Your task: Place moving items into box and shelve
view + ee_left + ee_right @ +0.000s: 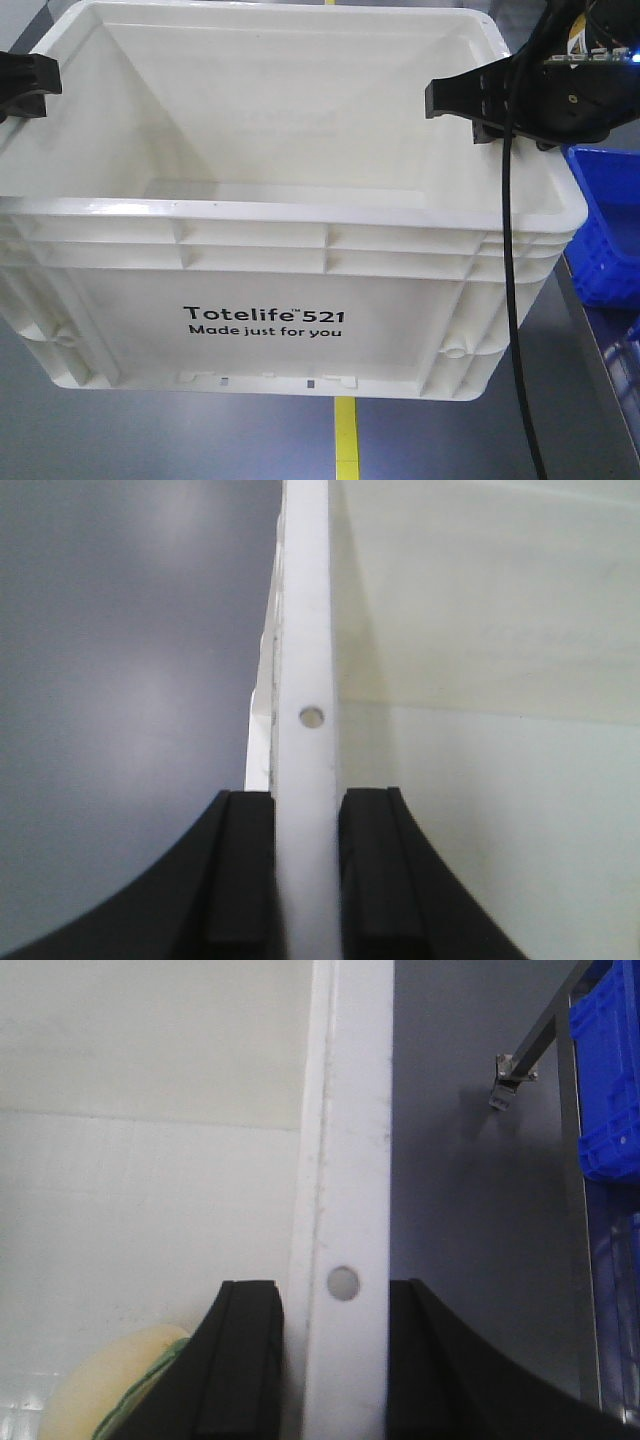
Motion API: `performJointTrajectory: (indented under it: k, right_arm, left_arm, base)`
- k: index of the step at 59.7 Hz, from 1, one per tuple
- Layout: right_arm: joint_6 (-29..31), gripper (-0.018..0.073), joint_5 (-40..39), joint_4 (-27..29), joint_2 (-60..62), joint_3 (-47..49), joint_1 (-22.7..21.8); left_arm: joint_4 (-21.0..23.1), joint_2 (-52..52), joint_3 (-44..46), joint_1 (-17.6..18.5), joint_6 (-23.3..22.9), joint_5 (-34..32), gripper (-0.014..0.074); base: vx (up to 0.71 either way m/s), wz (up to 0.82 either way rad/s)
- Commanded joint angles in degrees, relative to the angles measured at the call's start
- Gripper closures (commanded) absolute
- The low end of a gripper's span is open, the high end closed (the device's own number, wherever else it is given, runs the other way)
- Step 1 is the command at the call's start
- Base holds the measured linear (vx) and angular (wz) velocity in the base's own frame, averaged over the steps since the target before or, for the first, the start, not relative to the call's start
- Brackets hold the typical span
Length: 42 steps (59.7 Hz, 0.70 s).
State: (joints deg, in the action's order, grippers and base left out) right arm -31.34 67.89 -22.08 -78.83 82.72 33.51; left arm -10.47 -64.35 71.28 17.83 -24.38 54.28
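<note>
The box (270, 320) is a large white tote printed "Totelife 521" and fills the front view, with grey floor showing below it. My left gripper (22, 85) is shut on the box's left rim (303, 630), one finger on each side of the wall. My right gripper (468, 100) is shut on the right rim (345, 1160) in the same way. One of the moving items, a pale yellow plush fruit (100, 1395) with a green stem, lies inside the box beside my right gripper's inner finger. The box's near wall hides its floor in the front view.
Blue plastic bins (605, 225) sit on a metal-framed rack (560, 1080) close to the box's right side. A yellow line (346, 440) runs along the grey floor under the box. A black cable (512, 300) hangs in front of the box's right corner.
</note>
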Motion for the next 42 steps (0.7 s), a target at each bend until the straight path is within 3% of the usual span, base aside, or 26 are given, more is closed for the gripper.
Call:
performJointTrajectory:
  k: [1, 42]
  right_arm:
    - [0.82, 0.0423, -4.19, -6.20, 2.63, 2.15, -0.17]
    - [0.82, 0.0423, -4.18, -6.20, 2.63, 2.15, -0.17]
  left_arm:
    - [-3.00, 1.97, 2.51, 0.19, 0.16, -6.94, 0.0438]
    - [-3.00, 1.97, 2.51, 0.19, 0.16, -6.94, 0.0438]
  base:
    - [0.42, -0.01]
    - [0.45, -0.01]
